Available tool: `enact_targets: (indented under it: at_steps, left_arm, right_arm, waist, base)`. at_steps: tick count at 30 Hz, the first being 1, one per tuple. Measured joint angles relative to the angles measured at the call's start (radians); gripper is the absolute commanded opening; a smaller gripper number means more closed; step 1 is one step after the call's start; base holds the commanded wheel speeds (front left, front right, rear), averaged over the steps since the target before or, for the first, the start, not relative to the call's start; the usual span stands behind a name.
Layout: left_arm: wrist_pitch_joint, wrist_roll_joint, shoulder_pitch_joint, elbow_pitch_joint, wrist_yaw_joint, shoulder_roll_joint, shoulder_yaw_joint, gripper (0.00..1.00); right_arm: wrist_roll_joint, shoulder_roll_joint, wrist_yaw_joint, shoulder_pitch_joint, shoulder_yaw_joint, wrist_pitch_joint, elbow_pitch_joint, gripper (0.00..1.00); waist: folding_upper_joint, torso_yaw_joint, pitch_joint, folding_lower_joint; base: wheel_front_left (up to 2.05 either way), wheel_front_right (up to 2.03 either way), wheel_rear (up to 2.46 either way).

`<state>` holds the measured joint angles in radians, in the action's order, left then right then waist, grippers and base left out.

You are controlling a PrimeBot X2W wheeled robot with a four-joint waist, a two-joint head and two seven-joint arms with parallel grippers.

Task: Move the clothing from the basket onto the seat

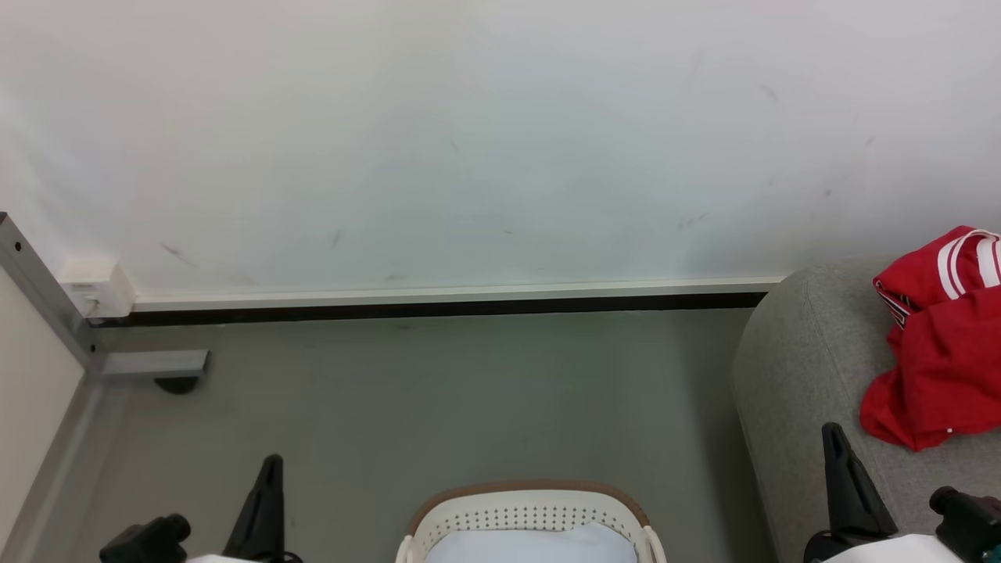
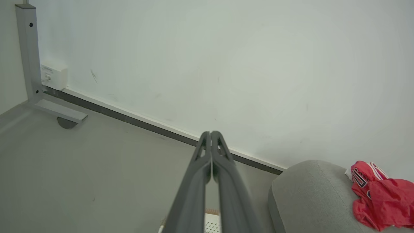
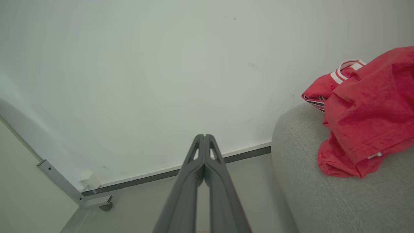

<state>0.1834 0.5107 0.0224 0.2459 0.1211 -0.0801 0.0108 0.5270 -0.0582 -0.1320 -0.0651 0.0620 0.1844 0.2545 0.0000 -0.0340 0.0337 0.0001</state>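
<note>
Both grippers frame the basket (image 1: 532, 491) in the head view. The left gripper (image 1: 271, 467) stands to the basket's left and the right gripper (image 1: 834, 435) to its right, each with its two dark fingers pressed together and nothing between them. Each wrist view shows the same: tips meeting, empty.

From the right gripper outward, the seat (image 1: 798, 367) rises just to the right of the basket. The clothing (image 1: 938, 367) lies on the seat, further right of the basket and a little beyond the right fingertips, towards the wall. I judge the right arm much the nearer; the left is well apart from the clothing, across the basket.

The clothing is a crumpled red heap, its longer run pointing from the basket side towards the wall. White stripe trim and a bit of black-and-white edging sit at the wall end, and a loose hem droops at the near end.

What shows inside the basket is pale; I cannot tell whether that is cloth or the basket's own floor. If it is bare, the task looks done; otherwise the next reach goes down into the basket.
</note>
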Motion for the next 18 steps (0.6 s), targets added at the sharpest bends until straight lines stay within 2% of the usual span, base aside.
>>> enact_targets:
  at_steps: [18]
  left_arm:
    - [-0.071, 0.268, 0.016, -0.028, -0.022, 0.006, -0.029, 0.00]
  right_arm:
    - [0.279, -0.005, 0.000, -0.013, -0.030, -0.061, 0.001, 0.00]
  waist:
    - [0.0000, 0.005, -0.005, 0.0000]
  base:
    - [0.00, 0.00, 0.00]
